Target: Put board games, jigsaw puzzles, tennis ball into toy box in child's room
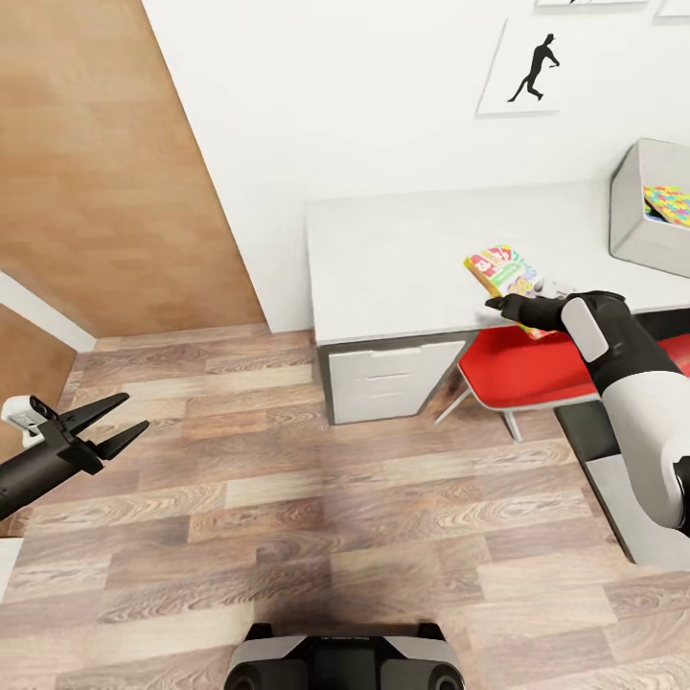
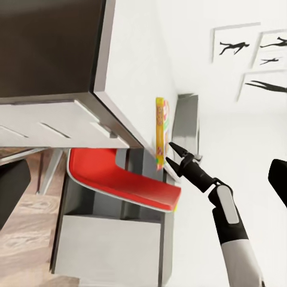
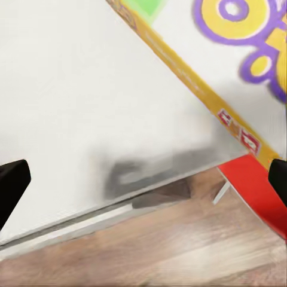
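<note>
On the pale table (image 1: 402,259), near its front edge, lies a colourful board game (image 1: 502,271) with a yellow rim. My right gripper (image 1: 498,305) is open at that edge, just in front of the box and holding nothing. The right wrist view has the board game (image 3: 239,48) beyond the spread fingertips. The left wrist view shows the right gripper (image 2: 172,156) open beside the board game (image 2: 160,131). The grey toy box (image 1: 637,216) stands at the table's right end with a jigsaw puzzle (image 1: 668,204) inside. My left gripper (image 1: 134,414) hangs open over the floor, far left.
A red chair (image 1: 522,369) is tucked under the table below my right arm. White drawers (image 1: 393,379) sit under the table's left end. A wooden door (image 1: 105,163) fills the left. Wood-plank floor (image 1: 335,517) lies between me and the table.
</note>
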Robot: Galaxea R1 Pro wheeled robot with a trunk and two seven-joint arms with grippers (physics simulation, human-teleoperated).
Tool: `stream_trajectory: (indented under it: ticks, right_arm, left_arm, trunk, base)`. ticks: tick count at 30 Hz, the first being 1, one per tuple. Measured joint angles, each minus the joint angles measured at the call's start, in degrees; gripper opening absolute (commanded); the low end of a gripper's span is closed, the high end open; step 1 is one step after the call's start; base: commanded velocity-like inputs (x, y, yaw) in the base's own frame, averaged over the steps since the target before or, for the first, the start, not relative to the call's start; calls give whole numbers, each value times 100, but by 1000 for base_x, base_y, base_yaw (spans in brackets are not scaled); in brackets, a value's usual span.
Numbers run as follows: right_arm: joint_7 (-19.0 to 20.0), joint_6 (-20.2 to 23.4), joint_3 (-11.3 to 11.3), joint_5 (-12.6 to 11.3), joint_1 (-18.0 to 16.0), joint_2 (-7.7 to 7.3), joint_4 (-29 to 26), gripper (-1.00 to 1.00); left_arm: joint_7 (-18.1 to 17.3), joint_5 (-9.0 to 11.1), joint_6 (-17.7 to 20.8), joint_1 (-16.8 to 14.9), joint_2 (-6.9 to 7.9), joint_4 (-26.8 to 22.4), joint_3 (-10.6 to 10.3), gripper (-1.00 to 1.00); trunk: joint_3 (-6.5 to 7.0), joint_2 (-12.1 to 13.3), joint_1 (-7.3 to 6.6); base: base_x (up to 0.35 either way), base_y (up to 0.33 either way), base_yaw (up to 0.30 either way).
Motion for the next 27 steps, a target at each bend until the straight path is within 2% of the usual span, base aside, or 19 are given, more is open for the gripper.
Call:
stream_trajectory:
  ticks: [10,27]
  right_arm:
    - [3,5,8,0,-2,-4,-1,100]
    - [20,58,-10,-10,-5,-35,-51,100]
  left_arm:
    - [-12,0,0,0,-1,2,0,100]
    - [-6,-1,-3,-1,-20,3,0,100]
  trunk:
    - [0,0,-2]
    - [0,-1,-2]
  base:
    - [-76,62,0]
    - [-14,12,0]
